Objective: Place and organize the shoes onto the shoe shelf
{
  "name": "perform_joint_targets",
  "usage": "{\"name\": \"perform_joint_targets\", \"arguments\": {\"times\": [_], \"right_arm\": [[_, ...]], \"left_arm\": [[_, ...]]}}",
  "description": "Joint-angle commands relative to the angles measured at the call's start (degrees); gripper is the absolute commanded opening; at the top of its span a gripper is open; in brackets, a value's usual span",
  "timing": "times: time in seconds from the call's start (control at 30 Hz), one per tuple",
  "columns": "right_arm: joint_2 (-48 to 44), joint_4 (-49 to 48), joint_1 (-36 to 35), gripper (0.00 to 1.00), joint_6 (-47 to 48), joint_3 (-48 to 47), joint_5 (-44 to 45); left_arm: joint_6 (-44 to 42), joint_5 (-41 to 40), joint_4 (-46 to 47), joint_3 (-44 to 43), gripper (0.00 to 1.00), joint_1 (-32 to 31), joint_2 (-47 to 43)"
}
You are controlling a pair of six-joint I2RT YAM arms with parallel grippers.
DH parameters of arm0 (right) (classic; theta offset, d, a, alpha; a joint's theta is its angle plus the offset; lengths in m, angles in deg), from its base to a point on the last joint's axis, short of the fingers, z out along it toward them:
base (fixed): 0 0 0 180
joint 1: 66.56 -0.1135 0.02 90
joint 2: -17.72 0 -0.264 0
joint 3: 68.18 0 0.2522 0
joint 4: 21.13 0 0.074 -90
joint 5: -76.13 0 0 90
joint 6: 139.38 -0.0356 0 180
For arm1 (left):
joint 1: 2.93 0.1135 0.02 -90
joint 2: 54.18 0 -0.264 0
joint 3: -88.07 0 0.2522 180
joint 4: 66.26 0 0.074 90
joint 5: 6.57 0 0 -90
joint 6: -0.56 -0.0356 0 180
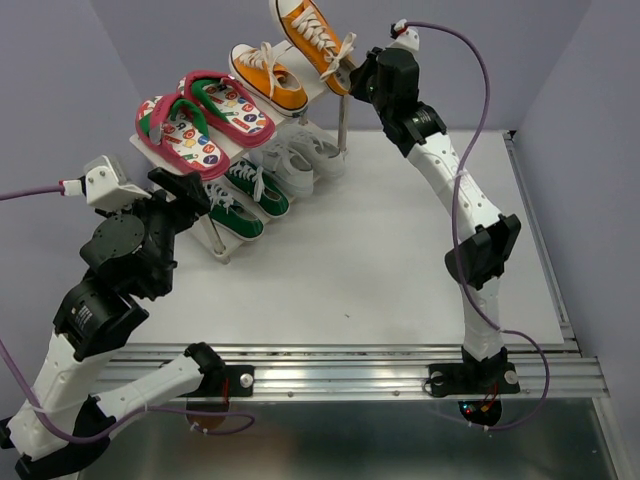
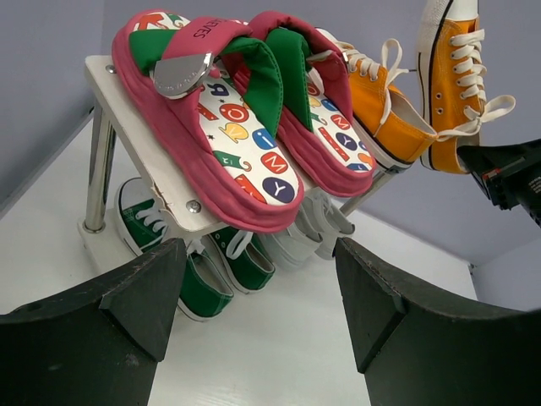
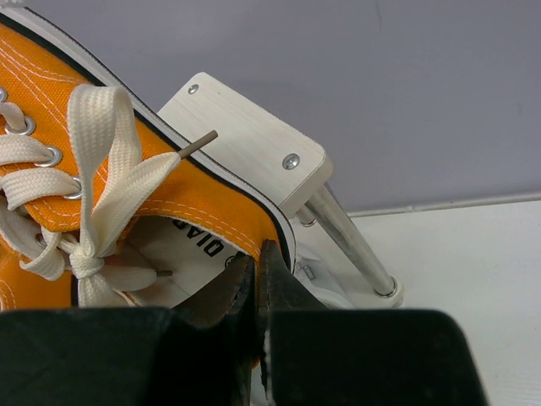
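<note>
The cream-white shoe shelf (image 1: 343, 125) stands at the table's back left. Its top board holds the pink-red flip-flops (image 1: 200, 120) and one orange sneaker (image 1: 268, 78). The green sneakers (image 1: 245, 195) and white sneakers (image 1: 295, 155) sit on the lower tier. My right gripper (image 1: 345, 72) is shut on the heel collar of the second orange sneaker (image 3: 127, 194) and holds it tilted over the right end of the top board (image 3: 254, 144). My left gripper (image 2: 258, 296) is open and empty, raised in front of the shelf's left end, facing the green sneakers (image 2: 211, 271).
The shelf's thin metal legs (image 2: 100, 169) stand close to my left fingers. A purple back wall rises just behind the shelf. White tabletop (image 1: 400, 260) spreads right of and in front of the shelf, with a metal rail (image 1: 400, 375) at the near edge.
</note>
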Motion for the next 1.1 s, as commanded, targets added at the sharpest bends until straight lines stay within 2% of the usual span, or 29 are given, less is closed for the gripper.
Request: {"name": "perform_joint_targets", "arguments": {"times": [0.0, 0.23, 0.33, 0.7, 0.83, 0.87, 0.93, 0.97, 1.07], "right_arm": [[-1.0, -10.4, 0.3, 0.01, -3.6, -4.8, -1.0], [0.2, -10.5, 0.3, 0.01, -4.4, -4.8, -1.0], [1.0, -10.5, 0.3, 0.16, -4.8, -5.5, -1.3], [1.6, -11.6, 0.3, 0.26, -7.1, -5.5, -3.1], [1.0, -12.3, 0.3, 0.41, -7.7, -4.3, -4.8], [0.7, -12.4, 0.3, 0.55, -7.8, -3.8, -5.0], [-0.6, -13.7, 0.3, 0.69, -7.7, -1.5, -6.4], [-1.1, -14.0, 0.3, 0.80, -7.6, -0.8, -6.9], [-2.9, -14.8, 0.3, 0.93, -6.6, 1.0, -8.4]], "left_arm": [[0.8, -1.5, 0.7, -0.3, 0.82, 0.1, -0.8], [1.3, -1.8, 0.0, 0.0, 0.82, 0.1, -1.8], [1.5, -1.9, -0.2, 0.3, 0.82, 0.1, -2.3], [2.2, -2.7, -1.5, 0.4, 0.82, 0.1, -3.7], [2.4, -2.9, -1.9, 0.4, 0.82, 0.1, -3.9], [2.6, -3.0, -1.9, 0.4, 0.82, 0.1, -4.0], [2.8, -3.0, -2.2, 0.5, 0.82, 0.1, -4.1], [2.9, -3.1, -2.3, 0.6, 0.82, 0.1, -4.0], [3.0, -3.1, -2.4, 0.6, 0.82, 0.1, -4.2]]}}
